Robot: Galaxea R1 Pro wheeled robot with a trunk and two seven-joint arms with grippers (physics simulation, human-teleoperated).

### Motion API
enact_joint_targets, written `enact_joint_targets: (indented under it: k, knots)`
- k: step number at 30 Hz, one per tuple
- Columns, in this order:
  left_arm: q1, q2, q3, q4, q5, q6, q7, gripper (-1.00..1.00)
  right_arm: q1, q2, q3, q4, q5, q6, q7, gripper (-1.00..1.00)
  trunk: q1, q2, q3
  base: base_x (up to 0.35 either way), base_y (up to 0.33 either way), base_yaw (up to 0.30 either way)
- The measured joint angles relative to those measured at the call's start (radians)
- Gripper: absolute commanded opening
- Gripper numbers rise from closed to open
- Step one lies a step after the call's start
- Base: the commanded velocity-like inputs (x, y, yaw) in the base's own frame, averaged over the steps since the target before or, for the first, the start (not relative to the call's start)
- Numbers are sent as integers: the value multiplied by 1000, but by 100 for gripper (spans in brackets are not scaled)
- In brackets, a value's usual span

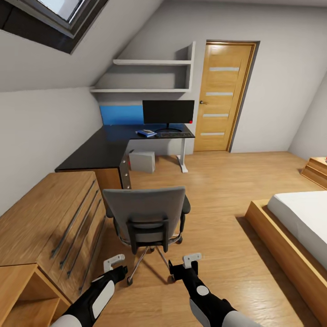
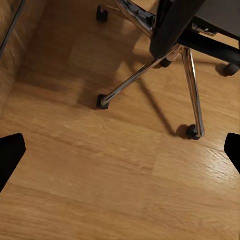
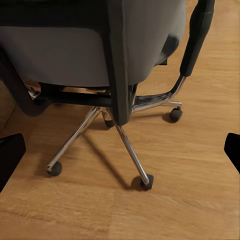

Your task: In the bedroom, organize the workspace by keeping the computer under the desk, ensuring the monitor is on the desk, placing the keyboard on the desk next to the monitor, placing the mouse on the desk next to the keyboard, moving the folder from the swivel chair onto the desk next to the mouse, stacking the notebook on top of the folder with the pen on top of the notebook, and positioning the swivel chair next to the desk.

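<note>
We found the swivel chair (image 1: 146,213) standing beside the wooden chest (image 1: 50,227), well apart from the desk (image 1: 109,147), its back to us; both sets of fingers, left (image 1: 114,262) and right (image 1: 192,259), were released and empty. The step in hand appeared to be positioning the chair; the next move called for closing on its backrest and pushing it toward the surface, where a blue folder (image 1: 146,133) lay beside the monitor (image 1: 168,112).

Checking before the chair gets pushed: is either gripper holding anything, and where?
Nothing is held. The left gripper and right gripper are both open and empty, just behind the swivel chair, not touching it.
</note>
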Motion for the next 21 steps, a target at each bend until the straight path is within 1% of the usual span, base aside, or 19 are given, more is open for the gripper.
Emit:
enact_joint_targets:
  k: [7, 21]
  knots:
    - [0, 0, -1, 0, -3, -2, 1, 100, 0, 0, 4, 2, 0, -17, 3, 100, 27, -49, -22, 0, 0, 0]
    - [0, -3, -2, 0, -4, -2, 3, 100, 0, 0, 4, 2, 0, -23, 4, 100, 81, -147, -66, 0, 0, 0]
